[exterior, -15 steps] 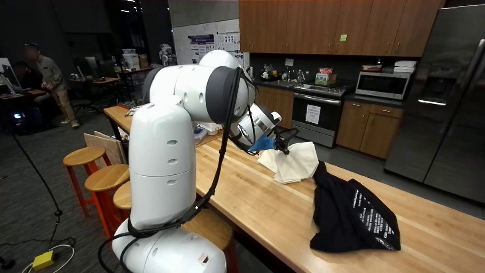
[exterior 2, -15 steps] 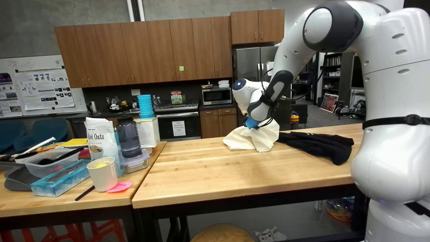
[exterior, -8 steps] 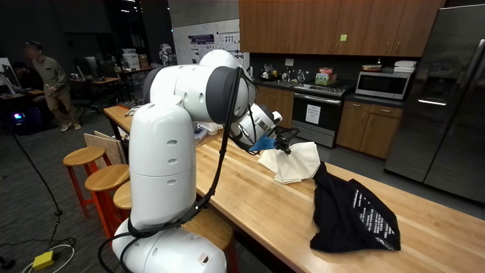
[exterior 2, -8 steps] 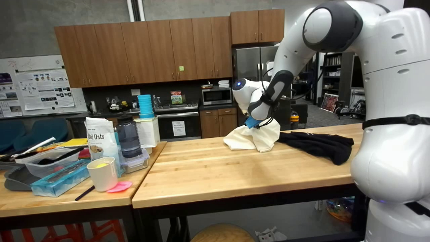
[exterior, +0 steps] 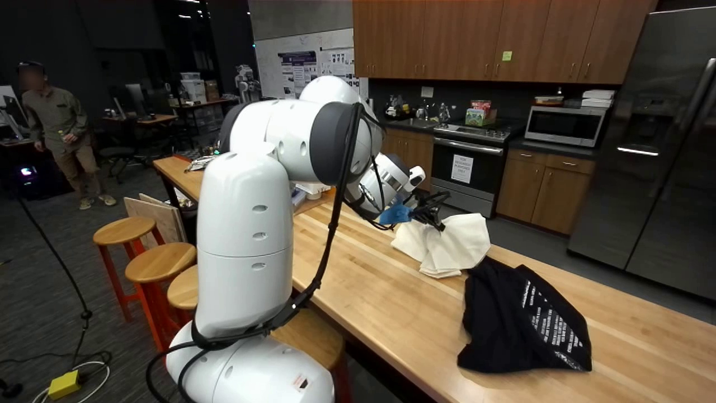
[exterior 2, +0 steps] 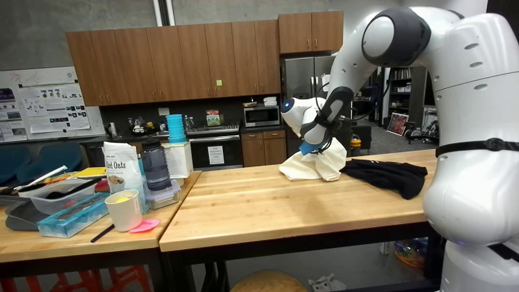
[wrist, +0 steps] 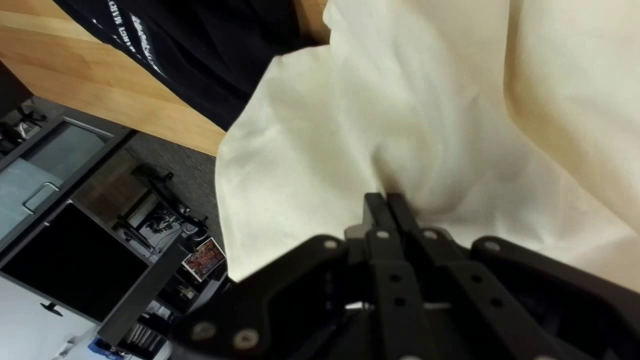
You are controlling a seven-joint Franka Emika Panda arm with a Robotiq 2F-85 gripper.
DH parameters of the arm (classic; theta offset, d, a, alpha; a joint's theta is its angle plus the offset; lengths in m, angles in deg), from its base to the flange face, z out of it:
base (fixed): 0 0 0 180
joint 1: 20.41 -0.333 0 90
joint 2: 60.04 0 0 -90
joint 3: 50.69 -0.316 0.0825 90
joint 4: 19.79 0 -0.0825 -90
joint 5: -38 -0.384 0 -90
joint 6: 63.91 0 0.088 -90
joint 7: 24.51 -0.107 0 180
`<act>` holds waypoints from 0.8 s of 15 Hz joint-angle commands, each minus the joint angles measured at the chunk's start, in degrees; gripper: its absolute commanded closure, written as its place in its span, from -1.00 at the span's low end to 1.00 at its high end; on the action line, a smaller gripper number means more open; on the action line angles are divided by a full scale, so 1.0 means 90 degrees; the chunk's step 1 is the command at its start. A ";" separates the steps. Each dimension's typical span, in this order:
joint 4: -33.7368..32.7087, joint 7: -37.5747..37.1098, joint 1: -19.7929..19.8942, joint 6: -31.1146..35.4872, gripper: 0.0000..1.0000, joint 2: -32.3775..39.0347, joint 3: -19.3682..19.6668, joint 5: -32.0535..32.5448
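Wrist view: the pincer (wrist: 384, 196) presses its tips together on a pinch of cream cloth (wrist: 300, 150), which spreads from eight o'clock round to four. At ten, just beside it, a white-lettered black garment (wrist: 215, 45) lies on the desk (wrist: 107, 70). Well apart, in an exterior view, an oats bag (exterior 2: 121, 162) stands at nine o'clock.

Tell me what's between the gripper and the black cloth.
Part of the cream cloth: in the wrist view it spans from the gripper to the black cloth. Both exterior views show it there too.
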 commanded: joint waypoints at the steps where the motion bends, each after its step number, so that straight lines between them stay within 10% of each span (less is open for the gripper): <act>1: -0.0194 -0.0197 0.0006 -0.0174 1.00 0.0034 0.0034 0.0047; 12: -0.0109 0.0279 -0.0148 0.0921 1.00 -0.0115 -0.0304 0.0329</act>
